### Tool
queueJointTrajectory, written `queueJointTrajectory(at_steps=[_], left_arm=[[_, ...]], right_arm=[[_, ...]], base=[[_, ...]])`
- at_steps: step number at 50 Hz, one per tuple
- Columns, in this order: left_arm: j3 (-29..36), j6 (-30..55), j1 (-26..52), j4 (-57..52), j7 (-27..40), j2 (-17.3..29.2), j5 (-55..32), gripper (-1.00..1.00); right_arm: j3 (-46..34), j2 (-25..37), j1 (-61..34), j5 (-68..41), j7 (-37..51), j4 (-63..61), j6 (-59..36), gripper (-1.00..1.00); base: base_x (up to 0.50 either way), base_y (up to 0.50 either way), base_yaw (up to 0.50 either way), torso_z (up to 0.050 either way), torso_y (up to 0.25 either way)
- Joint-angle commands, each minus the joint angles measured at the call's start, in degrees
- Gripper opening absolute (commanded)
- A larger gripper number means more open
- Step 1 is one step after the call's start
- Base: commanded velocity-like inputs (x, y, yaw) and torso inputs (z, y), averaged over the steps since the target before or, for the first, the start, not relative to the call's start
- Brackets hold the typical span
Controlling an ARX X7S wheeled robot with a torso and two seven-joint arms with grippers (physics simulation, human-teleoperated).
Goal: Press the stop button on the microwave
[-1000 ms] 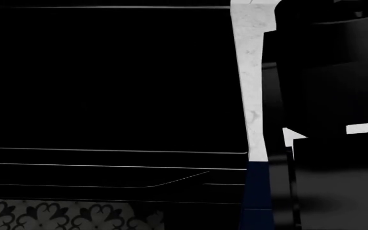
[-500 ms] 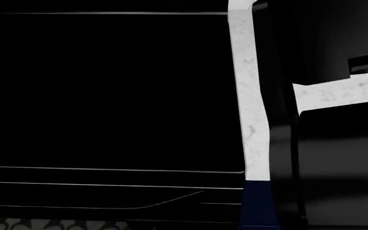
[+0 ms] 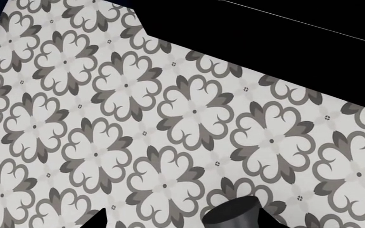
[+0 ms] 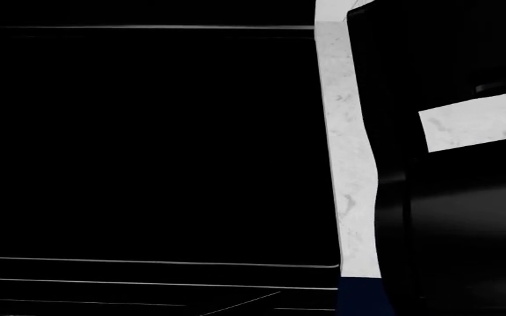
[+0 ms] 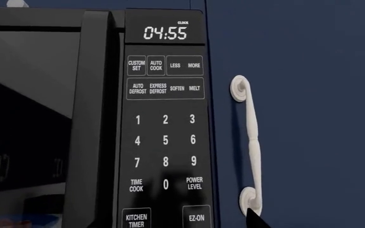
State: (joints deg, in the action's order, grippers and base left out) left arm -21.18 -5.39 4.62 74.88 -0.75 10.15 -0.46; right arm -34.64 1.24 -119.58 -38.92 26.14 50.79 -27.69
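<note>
Microwave point(image 5: 93, 118) fills the left of the right wrist view, keypad point(image 5: 165, 133) centre, yet no stop button shows, so a blind press risks EZ-ON point(image 5: 196, 218) at the bottom edge; whether either gripper's fingers are parted or closed I cannot tell.

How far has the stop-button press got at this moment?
Approach looks done: the right wrist view faces the microwave keypad, display reading 04:55. In hand: lining up. No stop button shows; the lowest keys visible are KITCHEN TIMER and EZ-ON, so it probably lies below the frame. Left: find it and press. The left wrist view shows mostly patterned floor. Neither gripper's jaws can be read.
</note>
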Motion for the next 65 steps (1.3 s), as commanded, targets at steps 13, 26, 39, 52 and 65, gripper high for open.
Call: queueJointTrajectory(at_steps=[13,26,39,52,65], left_arm=[[-0.02,0.01,-0.09,0.11,0.00,-0.01,0.01,1.00],[-0.02,0.01,-0.09,0.11,0.00,-0.01,0.01,1.00],[-0.02,0.01,-0.09,0.11,0.00,-0.01,0.01,1.00],[-0.02,0.01,-0.09,0.11,0.00,-0.01,0.01,1.00],[-0.02,0.01,-0.09,0.11,0.00,-0.01,0.01,1.00]], right_arm=[[-3.59,-0.06,-0.78,-2.90,-2.16,4.04,5.82,1.00],[-4.99,0.93,0.49,-4.21,-1.33,-1.43,5.44,1.00],[-7.04,0.70,0.73,-3.95,-0.70,-1.86,5.34,1.00],[-8.24,0.35,-0.62,-4.00,0.79,-1.71,5.46,1.00],[-9.74,0.91,0.79,-4.63,0.53,-3.33,5.58,1.00]], base=[[0.15,-0.10,0.00,0.050,0.000],[0.04,-0.01,0.00,0.050,0.000],[0.26,0.00,0.00,0.050,0.000],[0.19,0.00,0.00,0.050,0.000],[0.02,0.00,0.00,0.050,0.000]])
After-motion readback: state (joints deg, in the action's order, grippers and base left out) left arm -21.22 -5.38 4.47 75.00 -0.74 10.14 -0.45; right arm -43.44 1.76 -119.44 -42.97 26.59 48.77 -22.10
